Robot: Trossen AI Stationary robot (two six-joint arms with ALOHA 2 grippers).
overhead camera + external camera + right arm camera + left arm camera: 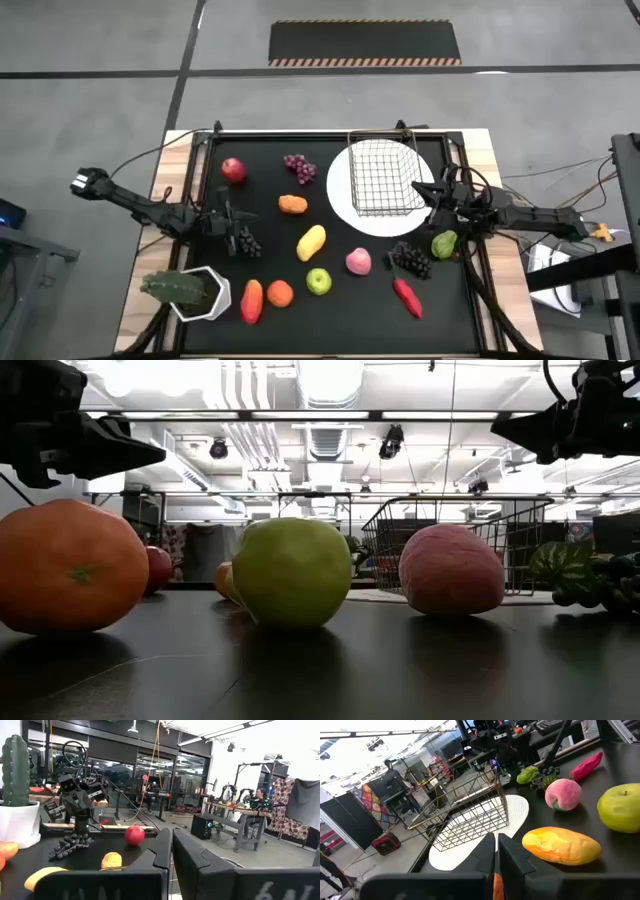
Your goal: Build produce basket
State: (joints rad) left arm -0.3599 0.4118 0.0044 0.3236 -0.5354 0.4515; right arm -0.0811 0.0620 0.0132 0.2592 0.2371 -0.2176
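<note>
A black-topped table [330, 330] with wooden edges carries scattered produce [318, 281] across its middle and lower part, a white plate [340, 190] at upper right, and a potted cactus [185, 291] at lower left.

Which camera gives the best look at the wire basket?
The left wrist view: the wire basket fills mid-frame, empty on its white plate. The high view shows it small from above, the low view shows it partly hidden behind the peach, and the right wrist view misses it.
</note>
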